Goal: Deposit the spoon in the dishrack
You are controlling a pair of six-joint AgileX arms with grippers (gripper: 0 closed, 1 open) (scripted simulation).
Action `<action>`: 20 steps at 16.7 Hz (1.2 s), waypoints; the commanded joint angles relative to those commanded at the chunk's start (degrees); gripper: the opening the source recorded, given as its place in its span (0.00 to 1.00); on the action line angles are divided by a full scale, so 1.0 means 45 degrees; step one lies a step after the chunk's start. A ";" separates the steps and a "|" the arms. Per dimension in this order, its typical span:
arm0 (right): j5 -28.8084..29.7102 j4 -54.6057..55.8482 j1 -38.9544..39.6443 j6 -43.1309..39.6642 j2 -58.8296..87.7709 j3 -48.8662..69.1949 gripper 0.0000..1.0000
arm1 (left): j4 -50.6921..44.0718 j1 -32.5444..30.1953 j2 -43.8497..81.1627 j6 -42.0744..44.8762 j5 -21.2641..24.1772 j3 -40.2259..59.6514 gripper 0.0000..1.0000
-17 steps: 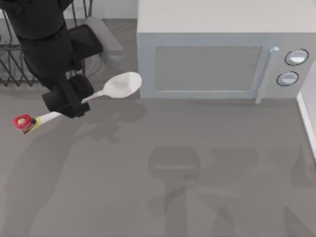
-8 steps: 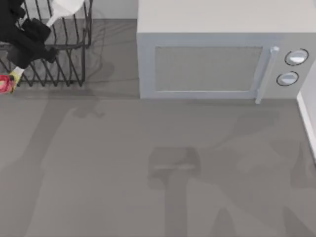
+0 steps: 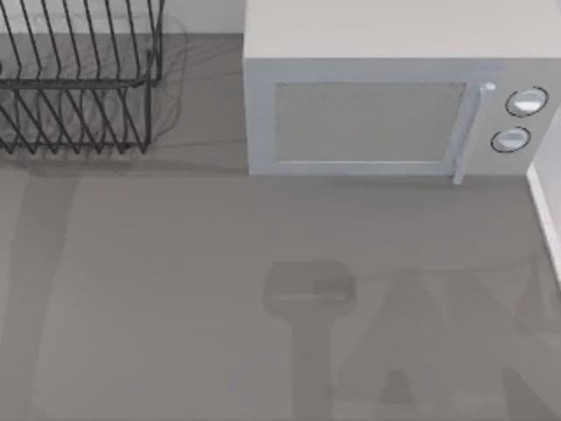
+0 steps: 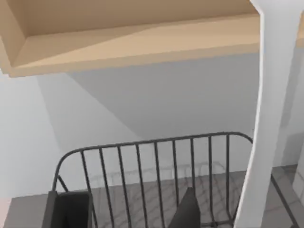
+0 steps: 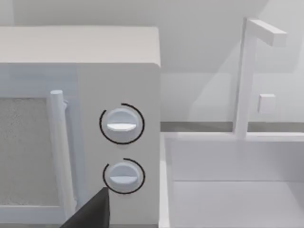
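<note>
Left gripper (image 4: 126, 213): its dark tips sit at the near edge of the left wrist view, looking down on the dishrack (image 4: 156, 180). I cannot tell whether it is apart, together or clamped on anything. The spoon (image 4: 266, 118) is close to this gripper. Its slim white handle runs as a long, slightly bent bar across the view and crosses in front of the rack's curved top wire. Whether it touches the rack or the gripper cannot be told. Behind the rack are a pale wall and, higher up, the front edge and top surface of a tan wooden shelf (image 4: 133, 38). Right gripper (image 5: 88, 213): one dark tip shows in the right wrist view, low in front of the grey microwave (image 5: 80, 71), near the lower of two round dials (image 5: 123, 175). I cannot tell whether it is apart or together. The upper dial (image 5: 121, 123) sits directly above, with the microwave's upright door handle (image 5: 59, 152) beside both. Just beyond the microwave's side are a white sink basin (image 5: 232, 190) and a white faucet (image 5: 249, 71). Top view: the black wire dishrack stands at the far left of the grey table (image 3: 175, 307), upright, with the microwave near it on the right and a strip of table between them. Soft arm shadows fall on the table's near half.
</note>
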 joint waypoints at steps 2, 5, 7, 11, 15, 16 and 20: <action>0.0000 0.0000 0.0000 0.0000 0.0000 0.0000 1.00 | 0.1286 0.0691 -0.1104 -0.0689 0.0250 -0.0757 0.00; 0.0000 0.0000 0.0000 0.0000 0.0000 0.0000 1.00 | 0.2233 0.1299 -0.1997 -0.1308 0.0461 -0.1344 0.00; 0.0000 0.0000 0.0000 0.0000 0.0000 0.0000 1.00 | 0.2283 0.1335 -0.2044 -0.1346 0.0473 -0.1373 0.00; 0.0000 0.0000 0.0000 0.0000 0.0000 0.0000 1.00 | 0.2282 0.1283 -0.1984 -0.1306 0.0454 -0.1320 0.00; 0.0000 0.0000 0.0000 0.0000 0.0000 0.0000 1.00 | 0.3654 0.1131 -0.0632 -0.1335 0.0346 -0.1356 0.00; 0.0000 0.0000 0.0000 0.0000 0.0000 0.0000 1.00 | 0.4337 0.1073 0.0005 -0.1341 0.0280 -0.1411 0.00; 0.0000 0.0000 0.0000 0.0000 0.0000 0.0000 1.00 | 0.8199 0.0751 0.3200 -0.1330 -0.0054 -0.1916 0.00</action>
